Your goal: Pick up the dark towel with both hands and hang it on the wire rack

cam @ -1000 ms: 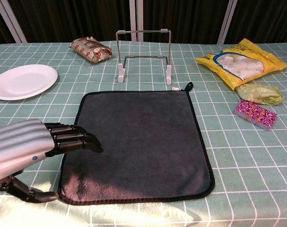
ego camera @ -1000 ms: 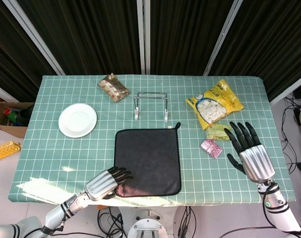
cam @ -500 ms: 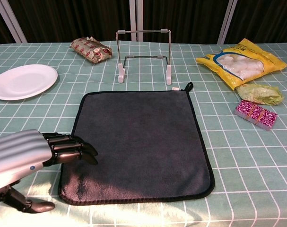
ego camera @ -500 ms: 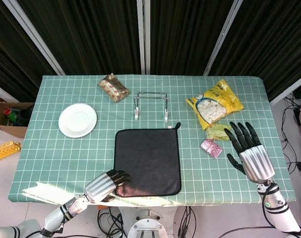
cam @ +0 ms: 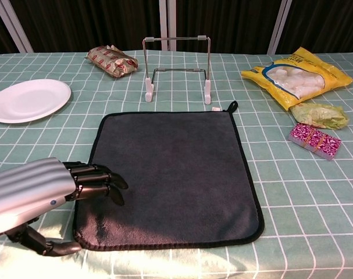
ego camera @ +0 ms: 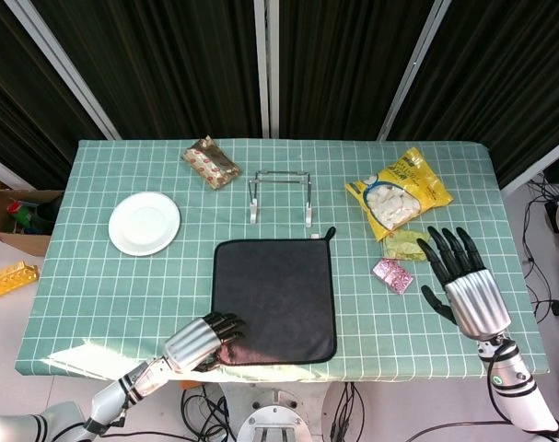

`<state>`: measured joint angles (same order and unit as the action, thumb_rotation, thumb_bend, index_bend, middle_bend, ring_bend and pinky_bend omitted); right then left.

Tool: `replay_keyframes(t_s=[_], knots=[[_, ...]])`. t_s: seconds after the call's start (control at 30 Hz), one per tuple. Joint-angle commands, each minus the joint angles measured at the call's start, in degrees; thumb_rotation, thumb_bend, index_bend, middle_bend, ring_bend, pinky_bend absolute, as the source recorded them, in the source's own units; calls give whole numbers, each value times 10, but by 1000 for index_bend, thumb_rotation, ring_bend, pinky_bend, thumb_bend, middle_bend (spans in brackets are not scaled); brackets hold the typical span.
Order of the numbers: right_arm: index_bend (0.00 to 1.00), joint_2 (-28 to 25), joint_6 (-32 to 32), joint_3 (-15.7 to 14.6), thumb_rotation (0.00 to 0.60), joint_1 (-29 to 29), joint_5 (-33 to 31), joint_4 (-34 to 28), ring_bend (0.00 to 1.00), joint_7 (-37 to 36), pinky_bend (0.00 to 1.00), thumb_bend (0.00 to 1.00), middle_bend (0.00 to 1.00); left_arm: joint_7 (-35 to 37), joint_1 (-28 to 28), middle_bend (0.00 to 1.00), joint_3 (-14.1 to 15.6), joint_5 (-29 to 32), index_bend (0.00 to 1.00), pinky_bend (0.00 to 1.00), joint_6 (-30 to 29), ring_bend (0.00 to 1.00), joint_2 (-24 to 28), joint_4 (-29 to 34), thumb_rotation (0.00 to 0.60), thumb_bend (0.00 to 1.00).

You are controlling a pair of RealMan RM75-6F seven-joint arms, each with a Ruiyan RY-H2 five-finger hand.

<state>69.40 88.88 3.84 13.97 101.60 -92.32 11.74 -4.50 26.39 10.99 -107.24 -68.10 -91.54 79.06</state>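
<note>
The dark towel [ego camera: 276,298] [cam: 171,174] lies flat and square on the green checked cloth, near the table's front edge. Behind it stands the wire rack [ego camera: 280,195] [cam: 177,68], upright and bare. My left hand [ego camera: 200,342] [cam: 42,196] is at the towel's near left corner, its fingers [cam: 102,181] lying over the towel's edge and its thumb [cam: 43,246] low beside the corner; no fold of cloth is lifted. My right hand [ego camera: 463,281] hovers open to the right of the towel, fingers spread, holding nothing.
A white plate [ego camera: 145,223] [cam: 28,100] sits at the left. A brown snack pack [ego camera: 211,162] [cam: 111,60] lies at the back. A yellow bag [ego camera: 399,191] [cam: 295,70], a green wrapper [ego camera: 402,243] [cam: 318,113] and a pink packet [ego camera: 392,274] [cam: 314,140] lie right of the towel.
My left hand drew back toward the towel's near left corner, then edged in again, its fingers curling down over the edge. The right hand and towel have stayed still.
</note>
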Motion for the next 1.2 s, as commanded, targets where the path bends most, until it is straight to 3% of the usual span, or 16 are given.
replay_keyframes(t_s=[0.03,0.47,0.97,1.2], knots=[[0,0,0,0,600,0,0,0,0,0,0,269,0,-3,0,176,-1,1,303,290,-3,163,-2,-3,600,263],[0,-1,-6,0,600,0,-5,-3,0,2,0,271,0,-20,3,183,-2,11,396,290,3,168,-6,-10,600,305],[0,-2,-8,0,600,-1,-8,-5,0,3,0,272,0,9,1,221,5,15,589,306,-11,185,0,1,600,480],[0,-2,-8,-1,600,-1,-7,-6,0,5,0,272,0,22,-3,236,4,14,630,317,-28,197,5,4,600,505]])
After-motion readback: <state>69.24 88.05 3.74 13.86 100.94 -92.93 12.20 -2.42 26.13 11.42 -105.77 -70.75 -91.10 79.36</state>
